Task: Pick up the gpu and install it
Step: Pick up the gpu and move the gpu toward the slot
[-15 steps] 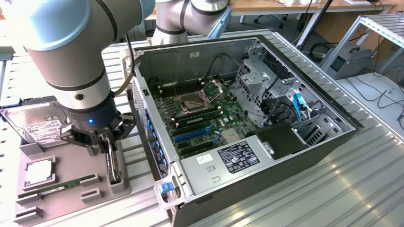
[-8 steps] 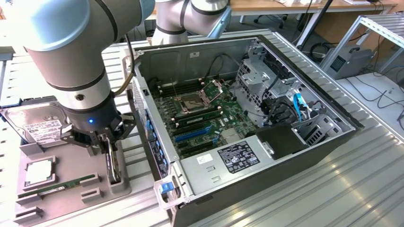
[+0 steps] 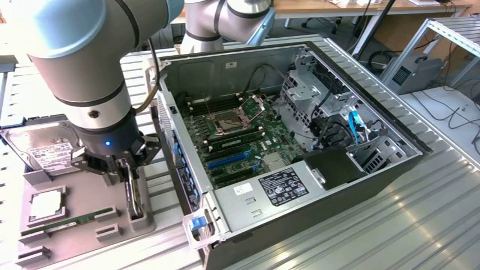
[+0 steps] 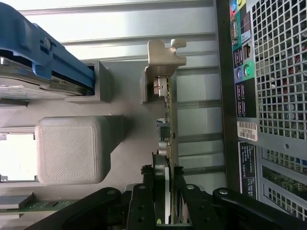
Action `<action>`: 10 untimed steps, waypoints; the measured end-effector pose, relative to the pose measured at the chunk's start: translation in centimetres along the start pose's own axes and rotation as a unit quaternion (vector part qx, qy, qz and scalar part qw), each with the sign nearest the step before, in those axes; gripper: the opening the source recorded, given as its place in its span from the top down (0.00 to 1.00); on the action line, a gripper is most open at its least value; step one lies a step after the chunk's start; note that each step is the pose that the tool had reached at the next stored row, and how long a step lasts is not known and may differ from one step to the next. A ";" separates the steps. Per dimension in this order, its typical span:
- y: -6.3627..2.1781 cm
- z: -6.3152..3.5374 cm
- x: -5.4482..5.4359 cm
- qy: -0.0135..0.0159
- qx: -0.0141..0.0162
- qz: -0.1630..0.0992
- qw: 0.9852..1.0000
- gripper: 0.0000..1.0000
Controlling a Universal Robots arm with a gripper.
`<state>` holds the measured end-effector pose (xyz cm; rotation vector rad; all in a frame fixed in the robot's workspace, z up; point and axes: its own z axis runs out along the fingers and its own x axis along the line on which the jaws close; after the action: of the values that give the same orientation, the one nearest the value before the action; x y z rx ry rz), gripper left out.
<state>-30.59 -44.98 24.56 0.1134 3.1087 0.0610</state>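
The gpu (image 3: 136, 197) stands on its edge in a slot of the grey parts tray (image 3: 82, 236), at the exterior view's left beside the open computer case (image 3: 300, 135). In the wrist view the gpu (image 4: 168, 120) appears edge-on, its pale metal bracket (image 4: 163, 55) at the far end resting in a tray holder. My gripper (image 3: 125, 170) hangs straight down over the card. Its black fingers (image 4: 145, 184) sit on both sides of the card's near end, and the gripper (image 4: 164, 182) is shut on it. The card still rests in the tray.
A silver hard drive (image 3: 46, 149) in a blue frame (image 4: 45, 55), a processor (image 3: 46, 205) and a green memory stick (image 3: 69, 221) share the tray. The case's motherboard has blue expansion slots (image 3: 229, 160). The case's rear panel (image 4: 244, 72) stands close beside the card.
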 end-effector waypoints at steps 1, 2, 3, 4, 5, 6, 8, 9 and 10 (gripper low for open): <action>0.01 -0.14 0.0 0.000 0.000 0.000 1.000 0.73; 0.01 -0.21 0.0 0.000 0.000 0.000 1.000 0.73; 0.01 -0.30 0.0 0.000 0.000 0.000 1.000 0.73; 0.01 -0.38 0.0 0.000 0.000 0.000 1.000 0.73; 0.02 -0.44 0.0 0.000 0.000 0.000 1.000 0.73; 0.02 -0.51 0.0 0.000 0.000 0.000 1.000 0.73; 0.03 -0.62 0.0 0.000 0.000 0.000 1.000 0.73; 0.03 -0.67 0.0 0.000 0.000 0.000 1.000 0.73; 0.03 -0.71 0.0 0.000 0.000 0.000 1.000 0.73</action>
<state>-30.59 -44.98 25.28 0.1134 3.1088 0.0608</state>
